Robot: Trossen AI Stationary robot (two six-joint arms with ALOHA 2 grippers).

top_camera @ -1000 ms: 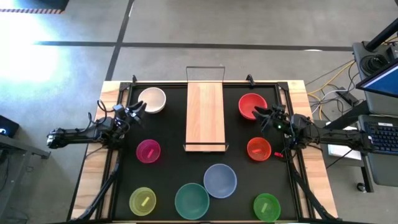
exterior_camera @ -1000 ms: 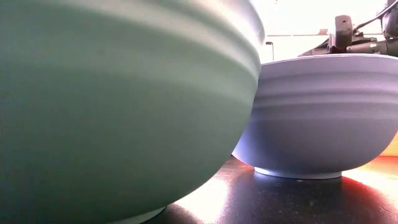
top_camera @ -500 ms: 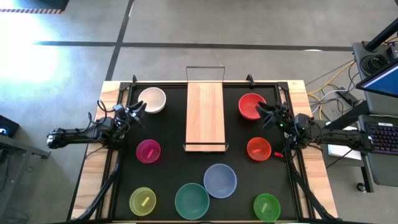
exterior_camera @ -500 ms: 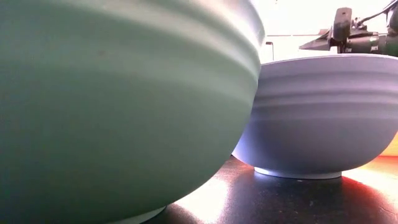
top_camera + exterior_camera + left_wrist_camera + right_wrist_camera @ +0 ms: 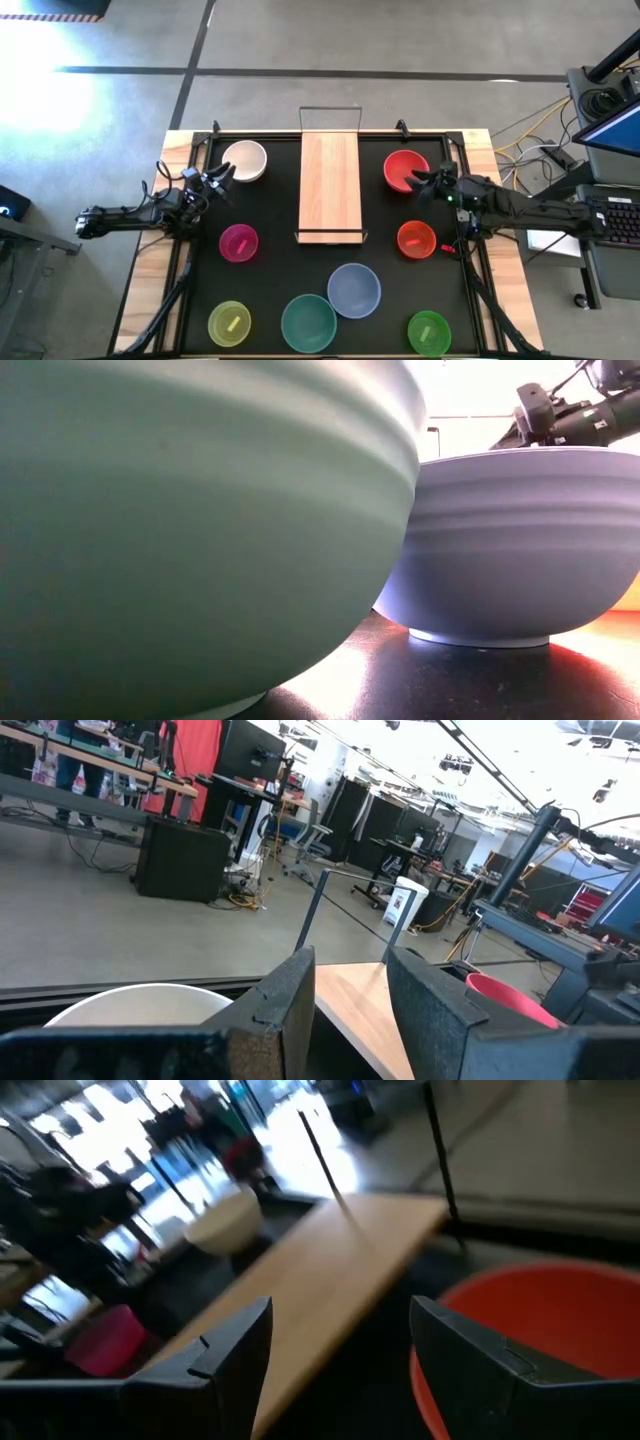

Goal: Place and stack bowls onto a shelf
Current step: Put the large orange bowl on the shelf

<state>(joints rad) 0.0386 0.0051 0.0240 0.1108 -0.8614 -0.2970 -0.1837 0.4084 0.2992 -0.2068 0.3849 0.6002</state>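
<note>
Moved closer over the red bowl (image 5: 405, 171) since a second ago: the right tool (image 5: 417, 183), fingers spread wide, holding nothing.

Sits at the far right of the black tabletop (image 5: 275, 215), that red bowl, with the right tool's fingertips at its near-right rim; whether touching, cannot tell. Shows in the right wrist view as a red rim (image 5: 530, 1330) behind and to the right of the right finger. Stands empty in the middle, the light-wood shelf (image 5: 330, 184), wire frame at both ends. Lie around it: orange bowl (image 5: 416, 239), white bowl (image 5: 244, 160), magenta bowl (image 5: 238, 242), grey-blue bowl (image 5: 354, 290) touching teal bowl (image 5: 308, 323), yellow-green bowl (image 5: 229, 323), green bowl (image 5: 429, 331). Waits just beside the white bowl, the left tool (image 5: 218, 180), fingers apart, empty.
</note>
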